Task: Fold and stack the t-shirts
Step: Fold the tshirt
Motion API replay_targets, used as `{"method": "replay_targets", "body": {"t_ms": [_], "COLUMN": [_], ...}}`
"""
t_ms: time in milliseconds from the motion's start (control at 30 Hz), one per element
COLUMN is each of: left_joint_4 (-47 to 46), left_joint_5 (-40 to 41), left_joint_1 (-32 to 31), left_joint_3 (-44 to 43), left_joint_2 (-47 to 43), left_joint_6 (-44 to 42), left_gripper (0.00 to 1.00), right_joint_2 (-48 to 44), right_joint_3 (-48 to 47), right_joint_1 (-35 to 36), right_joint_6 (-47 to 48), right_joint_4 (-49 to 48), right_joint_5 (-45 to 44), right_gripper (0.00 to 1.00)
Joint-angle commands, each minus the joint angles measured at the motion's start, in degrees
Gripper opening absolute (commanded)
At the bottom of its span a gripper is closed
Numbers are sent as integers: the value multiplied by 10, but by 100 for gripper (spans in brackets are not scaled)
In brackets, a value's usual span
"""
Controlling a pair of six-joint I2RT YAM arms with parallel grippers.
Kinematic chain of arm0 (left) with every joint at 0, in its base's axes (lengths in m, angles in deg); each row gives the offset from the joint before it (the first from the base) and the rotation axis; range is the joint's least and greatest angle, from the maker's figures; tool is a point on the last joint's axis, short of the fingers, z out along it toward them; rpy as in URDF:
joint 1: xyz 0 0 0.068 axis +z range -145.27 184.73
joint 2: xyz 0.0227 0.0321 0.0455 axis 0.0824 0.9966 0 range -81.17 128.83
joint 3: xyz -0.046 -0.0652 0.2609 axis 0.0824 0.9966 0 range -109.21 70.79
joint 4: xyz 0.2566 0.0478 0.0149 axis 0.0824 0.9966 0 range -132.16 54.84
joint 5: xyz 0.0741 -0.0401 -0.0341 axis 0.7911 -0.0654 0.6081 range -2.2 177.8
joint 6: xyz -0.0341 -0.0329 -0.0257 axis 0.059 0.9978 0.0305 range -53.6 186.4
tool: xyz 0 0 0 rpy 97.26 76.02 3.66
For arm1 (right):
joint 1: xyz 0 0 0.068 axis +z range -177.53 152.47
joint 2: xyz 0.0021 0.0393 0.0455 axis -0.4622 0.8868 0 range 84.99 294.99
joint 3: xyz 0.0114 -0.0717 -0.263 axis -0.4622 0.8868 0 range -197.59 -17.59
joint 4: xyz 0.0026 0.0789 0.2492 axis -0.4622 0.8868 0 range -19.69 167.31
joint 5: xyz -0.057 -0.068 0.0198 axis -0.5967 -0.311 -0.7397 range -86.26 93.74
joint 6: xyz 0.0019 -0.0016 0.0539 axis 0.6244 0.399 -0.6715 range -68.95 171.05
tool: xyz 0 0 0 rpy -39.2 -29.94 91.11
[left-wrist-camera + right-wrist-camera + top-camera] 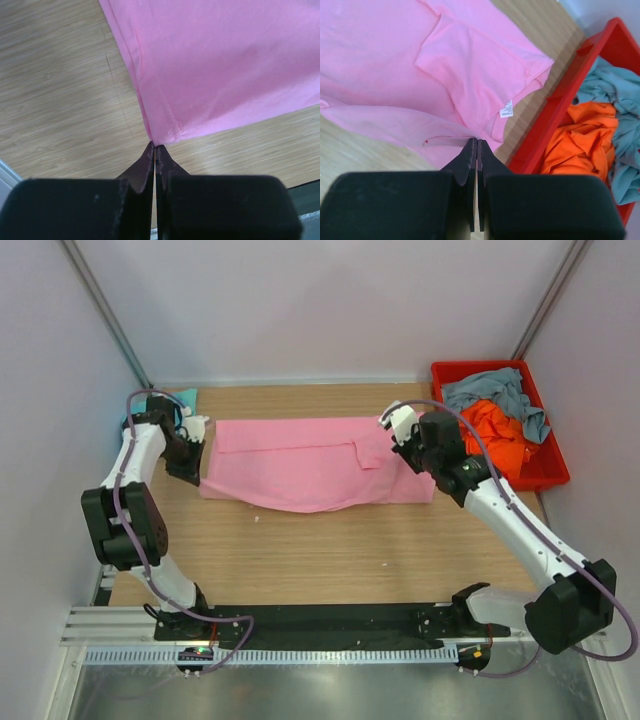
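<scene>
The pink t-shirt (pixel 300 465) stretches as a long band across the middle of the table, one sleeve folded onto it near the right end. My left gripper (pixel 199 478) is shut on its near left corner; in the left wrist view the jaws (pixel 155 146) pinch the hem corner of the pink cloth (pixel 225 65). My right gripper (pixel 403 447) is shut on the shirt's right end; its tips (pixel 477 141) clamp a fold of the pink cloth (pixel 445 65) by the white label. The orange t-shirt (pixel 497 432) and the grey-blue one (pixel 495 390) lie crumpled in the bin. A teal one (pixel 186 399) shows at the back left.
The red plastic bin (pixel 548 472) stands at the back right, its wall (pixel 560 115) close beside the right gripper. Grey walls close in the table on three sides. Bare wood (pixel 330 550) lies between the shirt and the arm bases.
</scene>
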Motion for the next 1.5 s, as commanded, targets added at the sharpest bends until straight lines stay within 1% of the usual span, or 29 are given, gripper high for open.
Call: {"method": "replay_targets", "body": {"t_ms": [0,67,100,200,233,300,333,400,433,467,533,567,633,667,700,867,1033,1300,1467], "left_joint_4": [18,22,23,38,39,43,48,64,73,83,106,111,124,124,120,97,88,71,70], "left_joint_5": [-13,-9,-8,-10,-10,-10,-10,-11,-11,-12,-9,-9,-6,-3,2,19,25,48,49], "left_joint_1": [4,4,4,5,4,4,4,2,1,0,-6,-10,-20,-21,-24,-27,-28,-23,-23], "left_joint_3": [-58,-83,-108,-157,-192,-227,-263,-308,-356,-379,-425,-462,-515,-530,-540,-573,-575,-548,-559], "left_joint_2": [26,43,52,99,115,155,183,218,234,271,306,320,368,369,384,412,426,419,428], "left_joint_6": [-14,-15,-16,-11,-8,-1,1,6,7,8,8,8,15,16,22,37,49,65,75], "left_gripper": [0,0,0,0,0,0,0,0,0,0,0,0,0,0,0,0,0,0,0], "right_joint_2": [28,59,72,117,130,169,183,219,232,259,285,300,352,352,376,431,479,502,506], "right_joint_3": [-63,-83,-102,-134,-144,-169,-177,-199,-206,-220,-238,-256,-286,-295,-303,-358,-396,-406,-409], "right_joint_1": [-6,-15,-17,-34,-39,-59,-64,-74,-82,-85,-95,-98,-103,-103,-103,-104,-106,-108,-112], "right_joint_6": [2,4,7,8,8,5,0,-3,-3,-3,-7,-14,-20,-21,-21,-21,-27,-35,-34], "right_joint_4": [-56,-63,-70,-91,-94,-107,-112,-128,-131,-138,-141,-146,-148,-150,-150,-154,-151,-166,-176], "right_joint_5": [-29,-27,-25,-21,-21,-11,-9,-6,-1,-2,8,13,20,19,20,18,21,7,0], "right_gripper": [1,1,2,2,1,2,1,1,1,1,1,1,1,2,1,2,1,2,1]}}
